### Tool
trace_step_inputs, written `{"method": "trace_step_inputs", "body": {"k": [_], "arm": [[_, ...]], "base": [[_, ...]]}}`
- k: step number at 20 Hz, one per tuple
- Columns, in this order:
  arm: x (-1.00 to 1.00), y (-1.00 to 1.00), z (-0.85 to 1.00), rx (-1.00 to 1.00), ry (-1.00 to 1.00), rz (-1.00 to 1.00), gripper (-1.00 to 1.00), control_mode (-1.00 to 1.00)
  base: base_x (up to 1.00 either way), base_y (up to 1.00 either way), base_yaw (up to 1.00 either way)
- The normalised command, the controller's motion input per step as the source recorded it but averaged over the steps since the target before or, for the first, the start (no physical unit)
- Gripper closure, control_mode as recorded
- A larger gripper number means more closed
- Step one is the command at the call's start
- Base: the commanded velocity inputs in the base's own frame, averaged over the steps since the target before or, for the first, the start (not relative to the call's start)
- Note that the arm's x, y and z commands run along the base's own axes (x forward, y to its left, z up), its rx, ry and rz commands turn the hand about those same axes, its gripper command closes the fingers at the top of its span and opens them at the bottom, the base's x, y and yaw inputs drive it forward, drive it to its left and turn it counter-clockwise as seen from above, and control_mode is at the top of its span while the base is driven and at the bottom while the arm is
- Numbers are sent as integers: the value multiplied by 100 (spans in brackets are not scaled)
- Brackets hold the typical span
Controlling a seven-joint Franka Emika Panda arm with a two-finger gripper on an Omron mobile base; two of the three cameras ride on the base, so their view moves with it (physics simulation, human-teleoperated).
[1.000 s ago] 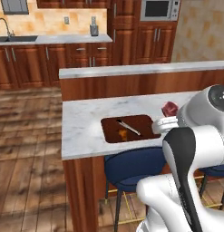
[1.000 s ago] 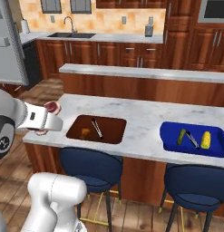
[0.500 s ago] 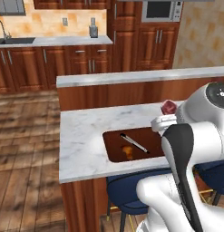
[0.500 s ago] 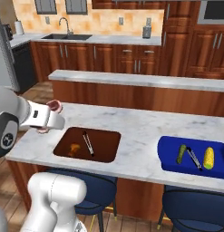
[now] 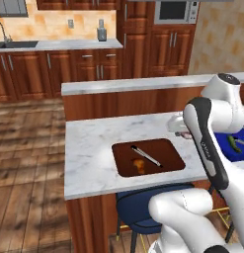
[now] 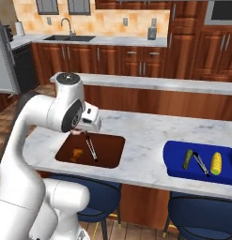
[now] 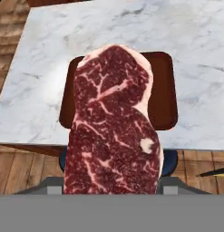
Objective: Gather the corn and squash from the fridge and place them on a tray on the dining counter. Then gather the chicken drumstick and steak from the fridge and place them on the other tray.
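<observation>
Marbled red meat with a pale fat rim, the steak [image 7: 114,122] hangs flat and oblong in the gripper [image 7: 114,183], whose jaws are clamped on its lower end. It sits above the brown tray [image 6: 110,157], which lies near the marble dining counter's [image 6: 136,131] front edge and carries a drumstick [image 6: 78,153] and a slim utensil [image 6: 91,148]. The step looks like delivering the steak; next, lower and release inside the rim. Farther toward the right end, the glossy blue tray [image 6: 176,161] holds squash [image 6: 188,159] and corn [image 6: 215,162].
</observation>
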Motion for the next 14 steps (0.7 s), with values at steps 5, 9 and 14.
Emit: {"method": "trace_step_inputs", "body": {"k": [5,9,14], "arm": [[85,-3,-81,1,41,7,100,-100],[73,-1,-72,-2,18,4,100,-100],[53,-12,-73,-1,1,3,100,-100]], "base": [[0,0,0],[0,0,0],[0,0,0]]}}
